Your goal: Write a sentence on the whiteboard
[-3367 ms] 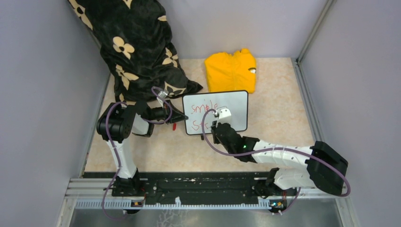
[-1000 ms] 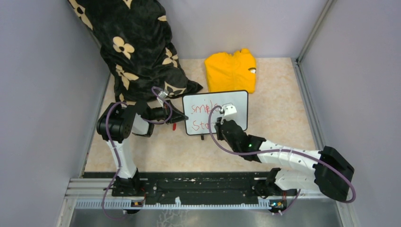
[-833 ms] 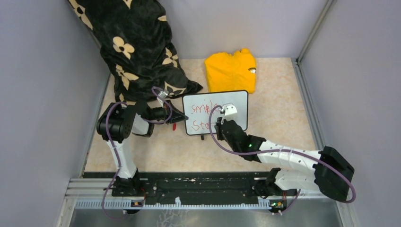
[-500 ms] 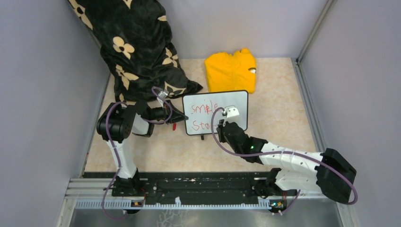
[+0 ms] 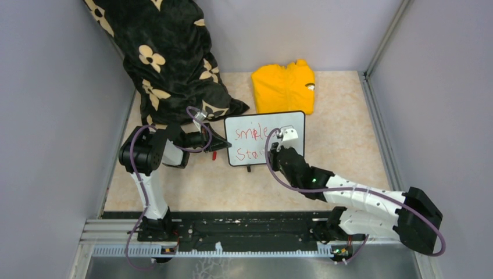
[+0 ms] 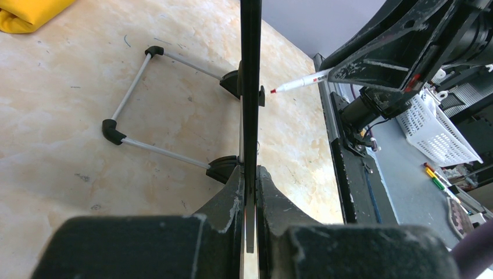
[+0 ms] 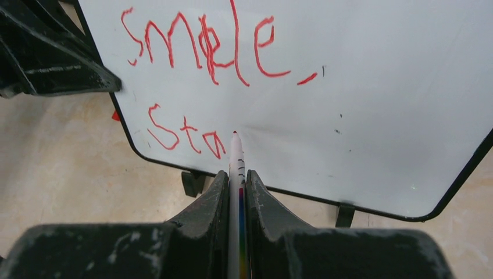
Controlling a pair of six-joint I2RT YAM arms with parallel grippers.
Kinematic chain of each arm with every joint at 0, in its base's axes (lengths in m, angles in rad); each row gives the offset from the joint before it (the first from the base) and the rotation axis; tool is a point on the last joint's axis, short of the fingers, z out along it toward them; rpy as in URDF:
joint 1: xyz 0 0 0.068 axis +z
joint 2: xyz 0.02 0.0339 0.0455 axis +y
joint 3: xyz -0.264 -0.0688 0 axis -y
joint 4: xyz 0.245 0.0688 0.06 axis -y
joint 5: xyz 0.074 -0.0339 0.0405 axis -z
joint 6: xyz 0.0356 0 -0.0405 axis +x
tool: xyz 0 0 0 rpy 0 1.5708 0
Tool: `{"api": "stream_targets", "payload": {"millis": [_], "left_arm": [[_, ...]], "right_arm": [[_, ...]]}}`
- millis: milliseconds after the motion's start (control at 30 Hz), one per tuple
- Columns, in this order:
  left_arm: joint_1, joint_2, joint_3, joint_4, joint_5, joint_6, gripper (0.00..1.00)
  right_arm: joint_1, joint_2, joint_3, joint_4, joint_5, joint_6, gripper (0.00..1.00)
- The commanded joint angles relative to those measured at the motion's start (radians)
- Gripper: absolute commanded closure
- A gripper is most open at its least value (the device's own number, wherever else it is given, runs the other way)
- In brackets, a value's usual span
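The whiteboard (image 5: 294,149) stands upright on its black feet in the middle of the table. The sentence (image 5: 249,143) is in red: "smile" (image 7: 203,46) above, "Sta" (image 7: 186,136) below. My left gripper (image 5: 224,141) is shut on the board's left edge, which the left wrist view shows edge-on (image 6: 250,87) between my fingers (image 6: 249,171). My right gripper (image 5: 275,153) is shut on a white marker (image 7: 235,157). The marker's red tip is just off the board, right of the "a". The marker also shows in the left wrist view (image 6: 299,83).
A folded yellow garment (image 5: 283,87) lies behind the board. A black cloth with cream flowers (image 5: 168,58) hangs at the back left, over my left arm. A small red cap (image 5: 214,156) lies on the table left of the board. Grey walls close three sides.
My right gripper has moved to the right along the lower line with the marker. The lower line has grown from "St" to "Sta". The left arm has not moved.
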Motion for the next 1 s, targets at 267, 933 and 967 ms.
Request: {"api": "stream_targets", "payload": {"millis": [267, 933, 967], "left_arm": [[-0.015, -0.002, 0.016, 0.021, 0.024, 0.022, 1.00], [-0.015, 0.000, 0.019, 0.017, 0.024, 0.022, 1.00], [-0.016, 0.000, 0.017, 0.018, 0.024, 0.021, 1.00]], "right_arm": [[-0.034, 0.032, 0.052, 0.031, 0.038, -0.001, 1.00], [-0.034, 0.027, -0.022, 0.003, -0.013, 0.032, 1.00], [-0.035, 0.027, -0.024, 0.004, -0.015, 0.033, 1.00]]}}
